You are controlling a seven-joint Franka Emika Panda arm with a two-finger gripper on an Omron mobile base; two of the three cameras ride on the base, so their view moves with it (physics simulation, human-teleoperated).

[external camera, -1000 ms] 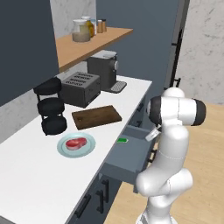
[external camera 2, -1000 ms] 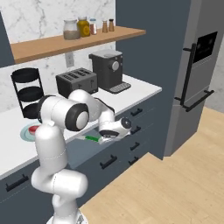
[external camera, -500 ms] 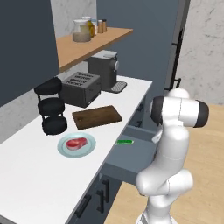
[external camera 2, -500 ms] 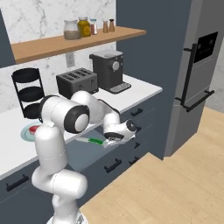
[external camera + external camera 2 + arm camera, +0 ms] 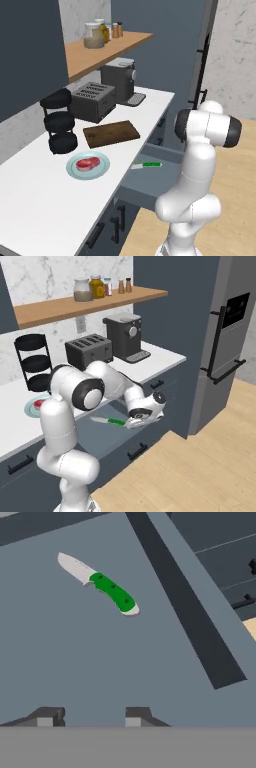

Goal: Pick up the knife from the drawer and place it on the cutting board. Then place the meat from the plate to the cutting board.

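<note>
Two-finger gripper (image 5: 91, 716): jaws parted and empty above the open slate blue-grey drawer (image 5: 60, 662). Green-handled, silver-bladed knife (image 5: 98, 585) lies flat inside. Left base view adds the dark brown wooden cutting board (image 5: 111, 133) and red steak (image 5: 87, 162) on the blue-green plate (image 5: 102, 169).

Green-handled, silver-bladed knife (image 5: 100, 584) in slate-grey drawer (image 5: 125, 662); red meat (image 5: 86, 163) on blue-green plate (image 5: 102, 170).

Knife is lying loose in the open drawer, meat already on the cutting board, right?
Not quite. The knife does lie loose in the open drawer, but the meat is on the plate, not the cutting board; the left base view shows it.
</note>
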